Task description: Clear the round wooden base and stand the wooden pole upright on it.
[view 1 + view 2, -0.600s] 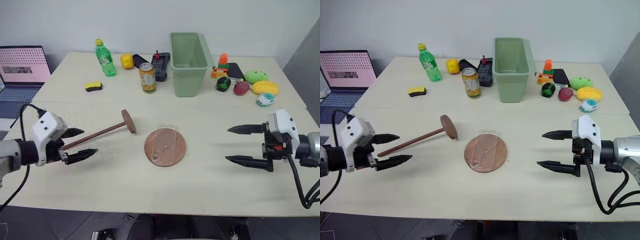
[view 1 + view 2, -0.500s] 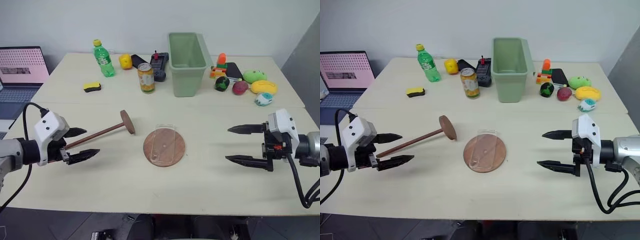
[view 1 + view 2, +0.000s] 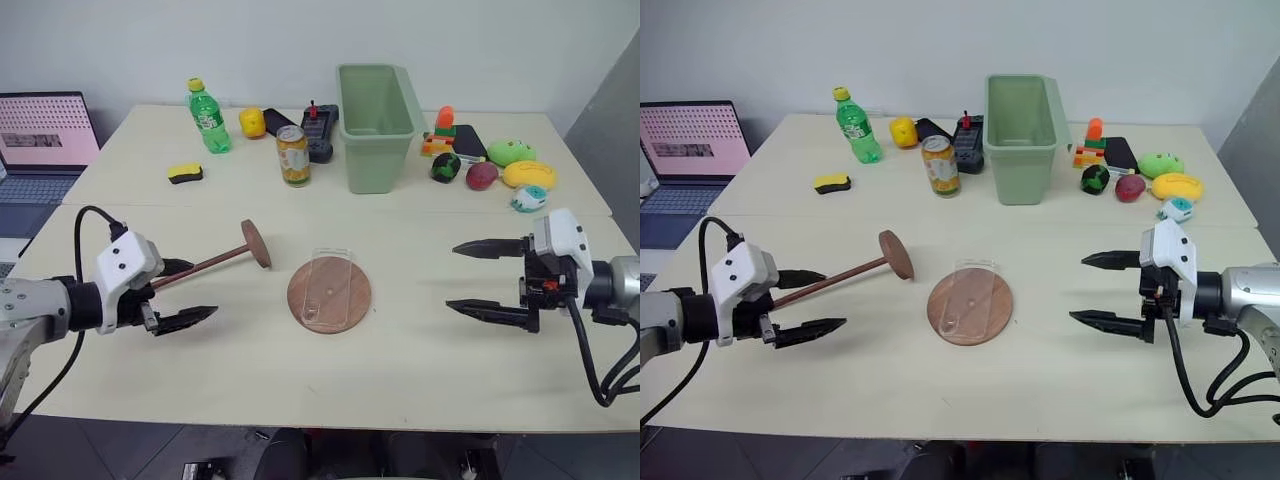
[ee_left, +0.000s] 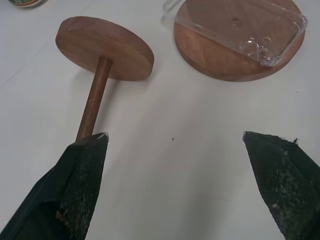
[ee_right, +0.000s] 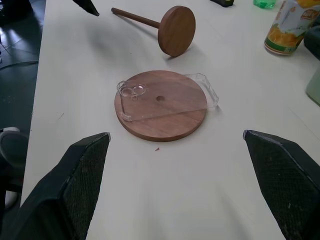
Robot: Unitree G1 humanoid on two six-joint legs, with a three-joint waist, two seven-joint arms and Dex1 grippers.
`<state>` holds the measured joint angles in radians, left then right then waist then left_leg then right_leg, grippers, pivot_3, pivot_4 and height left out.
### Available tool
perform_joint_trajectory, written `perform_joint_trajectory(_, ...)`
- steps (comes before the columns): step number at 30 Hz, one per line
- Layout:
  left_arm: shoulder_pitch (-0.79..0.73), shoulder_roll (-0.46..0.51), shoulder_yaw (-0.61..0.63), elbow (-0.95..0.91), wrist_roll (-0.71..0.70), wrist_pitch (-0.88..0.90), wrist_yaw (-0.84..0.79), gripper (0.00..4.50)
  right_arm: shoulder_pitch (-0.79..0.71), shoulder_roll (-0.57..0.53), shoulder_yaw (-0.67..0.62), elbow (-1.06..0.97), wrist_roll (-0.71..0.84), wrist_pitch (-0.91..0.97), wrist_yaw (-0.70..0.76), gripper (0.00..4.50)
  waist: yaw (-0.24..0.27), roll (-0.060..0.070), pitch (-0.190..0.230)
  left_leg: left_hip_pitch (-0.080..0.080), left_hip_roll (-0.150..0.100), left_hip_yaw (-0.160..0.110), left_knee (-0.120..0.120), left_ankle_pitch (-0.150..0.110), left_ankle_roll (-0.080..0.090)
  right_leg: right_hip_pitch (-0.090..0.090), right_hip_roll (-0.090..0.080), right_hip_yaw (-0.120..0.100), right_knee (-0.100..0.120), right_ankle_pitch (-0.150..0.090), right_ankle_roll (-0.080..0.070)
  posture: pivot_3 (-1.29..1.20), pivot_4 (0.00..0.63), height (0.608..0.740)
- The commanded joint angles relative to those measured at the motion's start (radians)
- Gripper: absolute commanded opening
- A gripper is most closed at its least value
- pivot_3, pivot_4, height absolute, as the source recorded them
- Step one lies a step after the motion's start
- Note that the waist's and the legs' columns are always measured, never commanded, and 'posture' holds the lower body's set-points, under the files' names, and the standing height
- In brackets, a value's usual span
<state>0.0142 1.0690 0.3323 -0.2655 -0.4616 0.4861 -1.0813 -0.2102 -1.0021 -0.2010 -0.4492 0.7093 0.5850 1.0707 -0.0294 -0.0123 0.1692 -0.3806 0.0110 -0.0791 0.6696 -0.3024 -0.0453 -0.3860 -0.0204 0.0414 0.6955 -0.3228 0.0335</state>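
Note:
The round wooden base [image 3: 346, 310] lies flat at the table's middle, and a clear plastic phone case [image 3: 328, 285] rests across it. The wooden pole [image 3: 205, 265] lies on its side to the left of the base, with its fixed disc [image 3: 255, 243] towards the base. My left gripper [image 3: 196, 292] is open at the pole's free end. In the left wrist view the rod [image 4: 94, 102] runs beneath one finger [image 4: 82, 170], and nothing is gripped. My right gripper [image 3: 452, 276] hangs open to the right of the base [image 5: 162, 127], well apart from it and holding nothing.
A green bin [image 3: 374, 125] stands behind the base. A can [image 3: 293, 155], a green bottle [image 3: 208, 117], a yellow sponge [image 3: 186, 173] and dark gadgets sit at the back left. Toy fruits [image 3: 512, 165] cluster at the back right. A laptop [image 3: 45, 130] is at the far left.
My left gripper has shifted a little to the right along the pole's free end. The right gripper has barely moved. Pole, base and case lie as before.

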Motion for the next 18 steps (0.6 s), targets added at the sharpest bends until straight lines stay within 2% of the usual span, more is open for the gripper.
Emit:
perform_joint_trajectory(1, -0.044, -0.02, -0.048, -0.043, 0.007, -0.041, -0.004, 4.5, -0.043, 0.04, -0.002, -0.067, 0.031, 0.029, -0.072, 4.49, 0.0, 0.0, 0.0, 0.0, 0.0, 0.0, 0.0, 0.0, 0.0, 0.0, 0.0, 0.0, 0.0, 0.0, 0.0, 0.0, 0.15, 0.74)
perform_joint_trajectory(8, -0.102, -0.039, -0.109, -0.06, 0.003, -0.04, -0.006, 4.5, -0.074, 0.124, 0.095, -0.137, 0.004, 0.091, -0.204, 4.49, 0.0, 0.0, 0.0, 0.0, 0.0, 0.0, 0.0, 0.0, 0.0, 0.0, 0.0, 0.0, 0.0, 0.0, 0.0, 0.0, 0.15, 0.74)
perform_joint_trajectory(13, -0.134, -0.046, -0.167, -0.065, 0.02, -0.054, -0.014, 4.5, -0.151, 0.268, 0.253, -0.149, -0.048, 0.229, -0.415, 4.49, -0.001, 0.0, 0.0, 0.0, 0.0, -0.001, 0.001, 0.0, 0.0, 0.0, 0.0, 0.0, 0.001, 0.0, 0.0, 0.0, 0.15, 0.74)
perform_joint_trajectory(18, -0.167, -0.062, -0.213, -0.062, 0.032, -0.06, -0.018, 4.5, -0.207, 0.417, 0.345, -0.094, -0.094, 0.312, -0.547, 4.49, -0.003, 0.0, 0.0, -0.001, 0.0, 0.0, 0.0, 0.0, 0.0, -0.002, 0.001, 0.0, 0.001, 0.0, 0.0, 0.0, 0.15, 0.74)
